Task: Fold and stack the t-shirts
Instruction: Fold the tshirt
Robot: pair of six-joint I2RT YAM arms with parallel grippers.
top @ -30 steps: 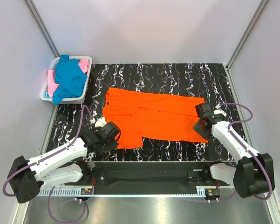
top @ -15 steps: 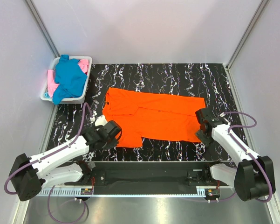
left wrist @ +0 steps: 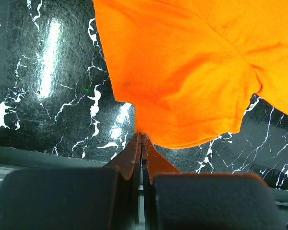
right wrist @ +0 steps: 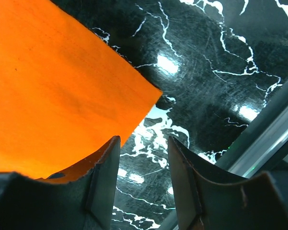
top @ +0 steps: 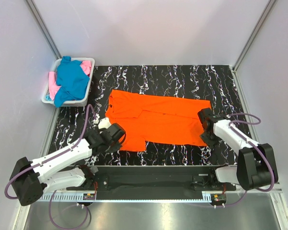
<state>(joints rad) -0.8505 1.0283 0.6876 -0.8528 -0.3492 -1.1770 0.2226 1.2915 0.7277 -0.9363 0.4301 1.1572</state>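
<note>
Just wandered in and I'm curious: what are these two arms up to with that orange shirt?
They are folding laundry. An orange t-shirt lies spread, partly folded, on the black marbled table. The left gripper is shut on its near left edge; the right gripper hangs open at its near right corner. A teal-blue t-shirt and a pink t-shirt sit crumpled in the white basket, far left.

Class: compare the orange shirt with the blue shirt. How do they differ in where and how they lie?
The orange shirt lies spread flat on the table; the blue shirt sits bunched up in the basket. The left pincer pinches the orange shirt's edge; no pincer is near the blue shirt. Both are plain cloth.
</note>
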